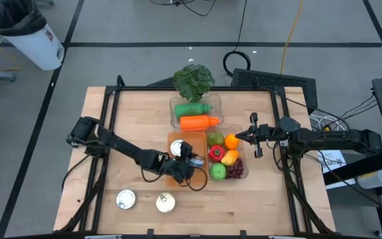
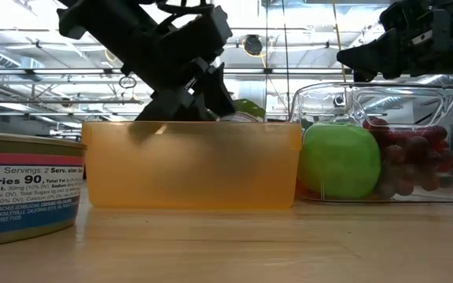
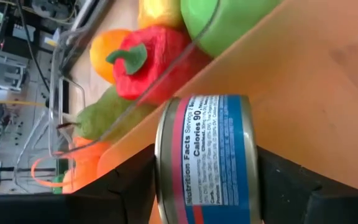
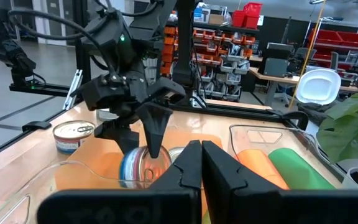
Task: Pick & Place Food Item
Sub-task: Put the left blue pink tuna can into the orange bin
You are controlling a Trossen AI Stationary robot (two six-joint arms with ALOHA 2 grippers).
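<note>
A can with a blue label [image 3: 210, 155] is between the fingers of my left gripper [image 1: 190, 161], inside the orange bin [image 1: 178, 174] at the table's middle. Another can [image 1: 178, 147] lies in that bin's far end. In the right wrist view the left gripper [image 4: 145, 149] reaches down into the bin with the can [image 4: 134, 167] low at its fingertips. My right gripper [image 1: 239, 137] hangs shut and empty over the table's right half, beside the clear fruit bin [image 1: 239, 174]. My left gripper pinches the can between its two fingers [image 3: 132, 186], one on each flat end; the rimmed end [image 3: 161, 155] is beside one finger. The fingers slant down from the table's left. The can is turned on its side, inside the orange bin; whether it touches the floor is hidden.
Two more cans [image 1: 125, 198] [image 1: 166, 202] stand on the table near its front edge. The fruit bin holds a red pepper [image 3: 148, 56], a green apple [image 2: 340, 161], grapes and other fruit. A far clear bin holds a green bottle and an orange bottle [image 1: 197, 121]; a leafy plant [image 1: 193, 79] stands behind it.
</note>
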